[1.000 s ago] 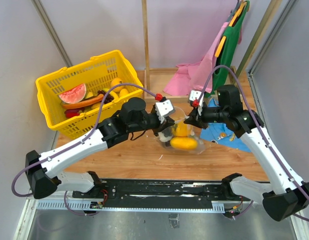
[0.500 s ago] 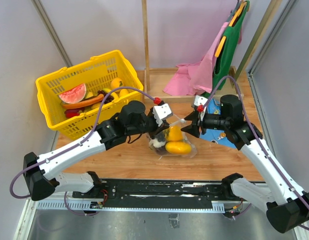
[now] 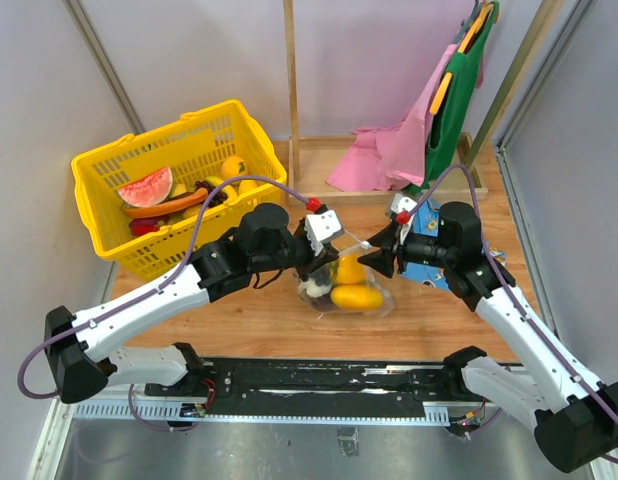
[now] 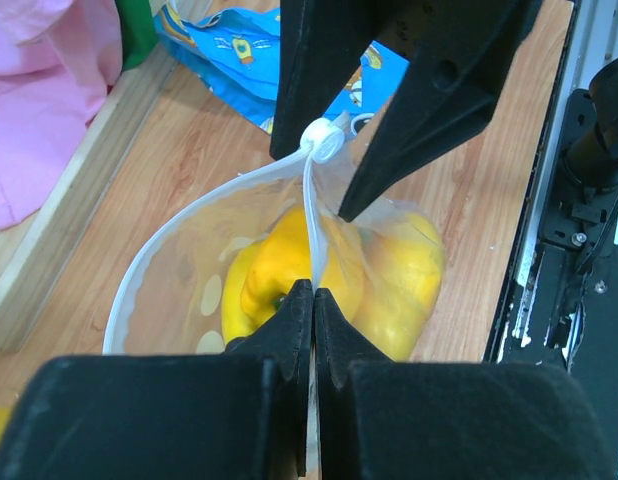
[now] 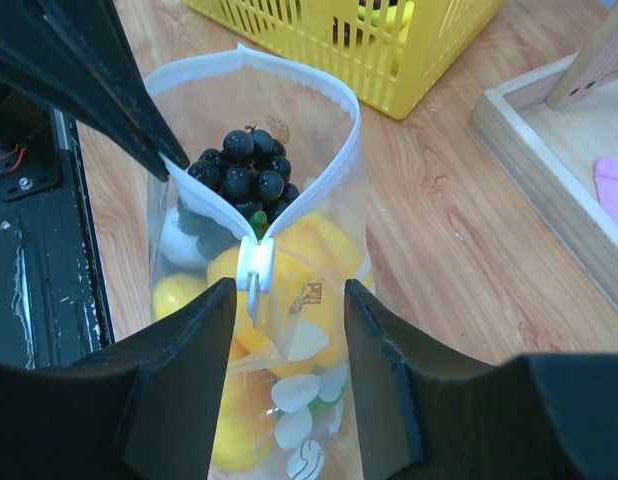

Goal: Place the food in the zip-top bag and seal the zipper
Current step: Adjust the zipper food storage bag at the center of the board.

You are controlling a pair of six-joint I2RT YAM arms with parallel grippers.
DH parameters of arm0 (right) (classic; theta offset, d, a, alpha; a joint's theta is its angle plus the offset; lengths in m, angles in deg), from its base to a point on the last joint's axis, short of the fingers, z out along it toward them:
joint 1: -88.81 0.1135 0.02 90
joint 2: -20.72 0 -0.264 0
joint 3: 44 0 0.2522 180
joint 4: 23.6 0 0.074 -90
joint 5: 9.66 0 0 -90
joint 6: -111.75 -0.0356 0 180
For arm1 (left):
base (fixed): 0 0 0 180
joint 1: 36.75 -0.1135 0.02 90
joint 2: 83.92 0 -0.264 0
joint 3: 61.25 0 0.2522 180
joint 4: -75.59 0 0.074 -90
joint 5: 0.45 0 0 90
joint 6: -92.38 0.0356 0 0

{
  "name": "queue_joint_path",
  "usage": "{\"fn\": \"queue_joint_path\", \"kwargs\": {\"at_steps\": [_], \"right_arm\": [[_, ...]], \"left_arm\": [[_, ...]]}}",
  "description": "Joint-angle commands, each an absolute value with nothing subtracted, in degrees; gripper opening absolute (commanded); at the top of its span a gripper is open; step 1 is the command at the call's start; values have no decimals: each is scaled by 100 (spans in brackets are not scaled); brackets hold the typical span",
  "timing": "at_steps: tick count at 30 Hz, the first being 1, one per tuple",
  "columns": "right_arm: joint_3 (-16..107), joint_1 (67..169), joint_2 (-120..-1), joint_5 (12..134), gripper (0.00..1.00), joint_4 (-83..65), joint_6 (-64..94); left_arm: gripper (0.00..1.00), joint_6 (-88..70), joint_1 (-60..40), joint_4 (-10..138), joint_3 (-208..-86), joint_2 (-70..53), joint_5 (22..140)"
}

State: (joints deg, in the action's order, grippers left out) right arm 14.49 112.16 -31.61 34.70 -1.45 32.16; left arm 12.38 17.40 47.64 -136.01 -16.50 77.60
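In the overhead view the left fingertips were hard to make out against the zip-top bag [image 5: 309, 340]. Its lower contents blurred behind the dotted plastic, and only a yellow-orange pepper [image 4: 274, 275], a yellow oval fruit and dark purple grapes [image 5: 239, 175] read clearly inside. The left gripper [image 4: 312, 292] had its 2 fingers pressed together on 1 lip of the zipper [image 4: 310, 215], at the bag's left end, and the mouth gaped open. The right gripper [image 5: 289, 290] stood spread, 1 finger either side of the white slider [image 5: 254, 268], apparently clear of it. Both arms reached forward and inward, meeting above the bag. Beyond the bag to its left sat a yellow basket [image 3: 99, 165]; just right of the bag lay a blue cloth [image 3: 429, 272].
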Motion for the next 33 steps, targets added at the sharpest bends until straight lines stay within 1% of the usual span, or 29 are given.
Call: {"fn": "queue_joint_path", "kwargs": {"at_steps": [1,3,7,9,10,12,16,19,24,28,33], "right_arm": [[1467,11263,-3212,3490,45,-646,2907],[1474,11263,-3254,3417,35,-650,2897],[1556,11263,-3304,3240,10,-533,2936],[1643,11263,-3298,3205,1,-411,2985],[1688,11263,-3285,3197,1,-347,2991],[1805,11263,-3265,3158,1,-210,3016],[2015,11263,-3277,3236,1,89,2989],[2073,11271,-3282,3196,1,211,3036],[2082,11271,-3228,3199,1,330,3084],[2087,11272,-3206,3157,1,451,3193],[1994,11311,-3108,3107,1,345,3245]], "left_arm": [[0,1187,1766,5030,-13492,-1818,7627],[0,1184,1766,5047,-13469,-1832,7619],[0,1203,1766,5105,-13458,-1887,7721],[0,1222,1766,5158,-13465,-1916,7792],[2,1237,1766,5197,-13475,-1929,7814],[9,1278,1765,5250,-13500,-1947,7828],[27,1405,1765,5345,-13594,-1898,7788],[42,1456,1766,5337,-13764,-1799,7680],[56,1707,1761,5290,-13944,-1582,7471],[61,1961,1766,5264,-14033,-1419,7336],[63,2457,1757,5348,-14054,-1251,6969]]}}
